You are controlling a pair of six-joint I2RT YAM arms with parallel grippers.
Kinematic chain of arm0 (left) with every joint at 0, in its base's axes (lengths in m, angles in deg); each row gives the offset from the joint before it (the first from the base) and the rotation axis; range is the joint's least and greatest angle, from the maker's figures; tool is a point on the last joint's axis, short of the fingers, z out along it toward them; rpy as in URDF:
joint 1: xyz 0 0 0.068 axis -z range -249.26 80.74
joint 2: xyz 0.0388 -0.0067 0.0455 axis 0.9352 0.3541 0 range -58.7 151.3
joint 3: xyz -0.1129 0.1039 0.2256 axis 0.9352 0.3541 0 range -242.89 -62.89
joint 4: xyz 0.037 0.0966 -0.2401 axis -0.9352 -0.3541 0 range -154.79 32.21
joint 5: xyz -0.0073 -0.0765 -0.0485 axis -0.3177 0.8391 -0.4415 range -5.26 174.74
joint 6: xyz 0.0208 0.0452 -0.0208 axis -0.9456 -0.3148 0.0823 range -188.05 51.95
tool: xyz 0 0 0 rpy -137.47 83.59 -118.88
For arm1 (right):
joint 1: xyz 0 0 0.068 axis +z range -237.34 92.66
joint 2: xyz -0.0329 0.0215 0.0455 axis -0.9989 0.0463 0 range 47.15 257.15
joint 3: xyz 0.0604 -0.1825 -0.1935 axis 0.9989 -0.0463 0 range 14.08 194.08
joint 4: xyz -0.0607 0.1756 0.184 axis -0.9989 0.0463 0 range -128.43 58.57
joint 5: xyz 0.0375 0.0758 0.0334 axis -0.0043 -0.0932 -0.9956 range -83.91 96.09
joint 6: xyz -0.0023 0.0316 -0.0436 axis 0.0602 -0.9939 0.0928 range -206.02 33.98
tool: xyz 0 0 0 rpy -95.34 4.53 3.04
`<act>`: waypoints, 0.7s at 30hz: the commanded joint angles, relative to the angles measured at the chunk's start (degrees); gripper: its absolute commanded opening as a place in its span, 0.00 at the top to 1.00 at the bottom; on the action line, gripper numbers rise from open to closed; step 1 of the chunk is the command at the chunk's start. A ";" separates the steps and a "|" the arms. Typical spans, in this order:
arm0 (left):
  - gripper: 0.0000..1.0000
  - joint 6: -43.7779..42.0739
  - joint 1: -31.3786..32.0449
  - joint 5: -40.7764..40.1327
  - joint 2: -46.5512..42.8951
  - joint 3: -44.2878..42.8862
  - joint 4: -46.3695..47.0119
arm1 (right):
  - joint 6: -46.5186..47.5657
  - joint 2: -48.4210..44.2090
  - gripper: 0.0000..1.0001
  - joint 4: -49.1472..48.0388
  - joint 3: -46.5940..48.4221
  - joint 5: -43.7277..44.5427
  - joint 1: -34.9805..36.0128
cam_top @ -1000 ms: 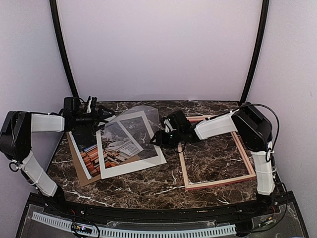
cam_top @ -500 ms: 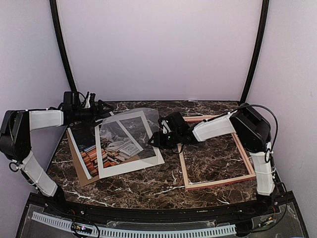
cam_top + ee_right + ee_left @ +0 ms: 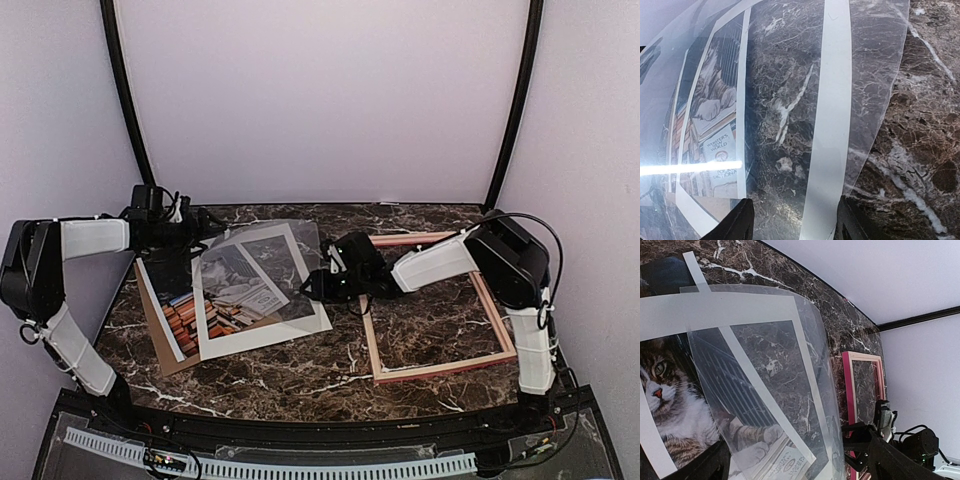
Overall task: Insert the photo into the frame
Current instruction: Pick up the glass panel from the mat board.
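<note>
Left gripper (image 3: 795, 462) retreated, apparently wide open.

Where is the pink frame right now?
In the top view, the frame lies flat on the right side, under the right arm, just right of the white mat.

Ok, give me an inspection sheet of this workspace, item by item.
Surface: dark marble table.
Job's things: photo lying at left, partly under a white mat; frame flat at right, nothing in it.
Clutter: clear sheet curling over the mat; brown backing board beneath the photo.
Grippers: left gripper open by the stack's far edge; right gripper open at the sheet's right edge.
Cables: black cable looping by the right arm.
Surroundings: pale walls, black poles.
</note>
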 commanded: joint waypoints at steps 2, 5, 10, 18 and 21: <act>0.01 0.86 -0.03 0.00 0.58 -0.32 -0.96 | -0.11 3.95 0.42 17.04 -6.03 1.46 1.54; 0.01 1.79 -0.05 0.14 1.25 -0.36 -0.45 | 0.16 3.49 0.42 17.60 -6.87 2.16 1.67; 0.01 2.90 -0.05 0.20 2.29 0.03 0.10 | 0.87 2.64 0.42 18.38 -8.05 3.42 2.00; 0.01 5.38 -0.10 2.56 3.62 1.74 3.18 | 2.32 2.27 0.43 20.99 -7.68 6.23 2.87; 0.01 6.29 -0.44 2.99 3.91 2.10 3.85 | 2.51 2.02 0.44 21.21 -8.15 6.68 3.03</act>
